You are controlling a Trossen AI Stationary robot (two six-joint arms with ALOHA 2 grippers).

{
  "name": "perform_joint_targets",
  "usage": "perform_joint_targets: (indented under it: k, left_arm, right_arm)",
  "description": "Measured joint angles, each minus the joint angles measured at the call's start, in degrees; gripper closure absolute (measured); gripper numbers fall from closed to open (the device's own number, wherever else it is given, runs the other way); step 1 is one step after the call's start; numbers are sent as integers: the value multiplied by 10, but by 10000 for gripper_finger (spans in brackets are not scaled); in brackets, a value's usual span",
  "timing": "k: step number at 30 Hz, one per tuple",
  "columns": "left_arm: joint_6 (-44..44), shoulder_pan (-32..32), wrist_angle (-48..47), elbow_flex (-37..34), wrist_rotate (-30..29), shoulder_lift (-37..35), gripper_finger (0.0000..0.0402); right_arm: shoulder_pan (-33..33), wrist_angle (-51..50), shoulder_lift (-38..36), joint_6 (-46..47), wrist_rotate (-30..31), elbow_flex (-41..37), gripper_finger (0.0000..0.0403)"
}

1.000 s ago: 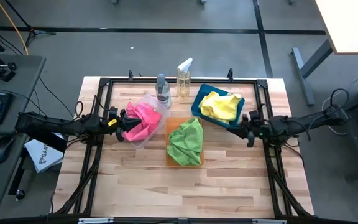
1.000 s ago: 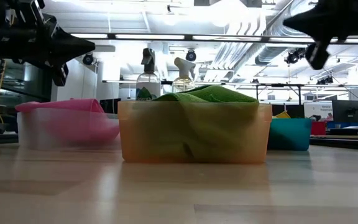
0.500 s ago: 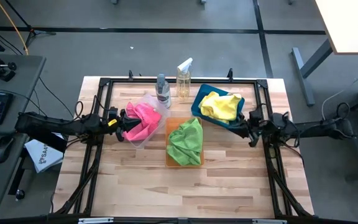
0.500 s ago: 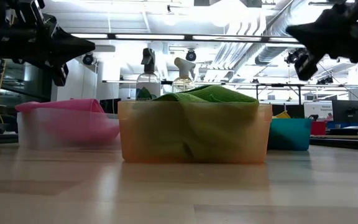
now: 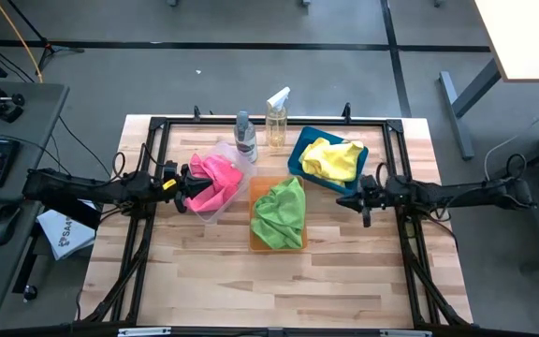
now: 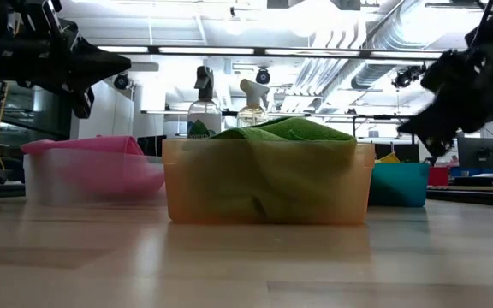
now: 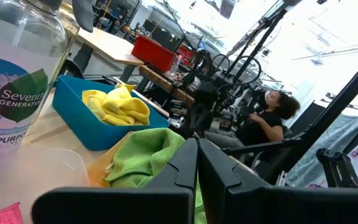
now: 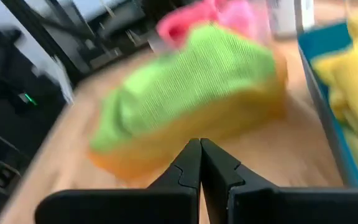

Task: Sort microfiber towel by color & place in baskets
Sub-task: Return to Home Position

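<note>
Pink towels (image 5: 212,180) lie in the clear basket (image 5: 221,208) at the table's left. Lime green towels (image 5: 280,213) fill the orange basket (image 5: 255,191) in the middle. Yellow towels (image 5: 331,158) sit in the blue basket (image 5: 298,153) at the far right. My left gripper (image 5: 187,182) is shut and hovers over the clear basket's left edge; its shut fingers show in the left wrist view (image 7: 197,163). My right gripper (image 5: 346,200) is shut, down low by the blue basket's near right corner, pointing left at the orange basket (image 8: 185,140).
Two spray bottles (image 5: 245,136) (image 5: 277,119) stand upright behind the baskets near the far edge. A dark metal frame (image 5: 251,122) borders the table. Bare wood (image 5: 269,281) stretches across the near half. A person (image 7: 263,121) sits in the room beyond.
My right gripper has come almost straight down by the blue basket's near right corner. It has stayed shut. The left arm and all towels have kept still.
</note>
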Motion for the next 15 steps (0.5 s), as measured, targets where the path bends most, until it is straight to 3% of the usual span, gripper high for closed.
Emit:
perform_joint_targets:
  k: [5,12,15]
  left_arm:
    - [0,0,-2,0,0,0,401]
    - [0,0,-2,0,0,0,401]
    - [0,0,-5,0,0,-5,401]
  right_arm:
    - [0,-79,1,2,4,0,403]
    - [0,-82,3,5,5,1,403]
    - [7,-79,-32,5,12,0,403]
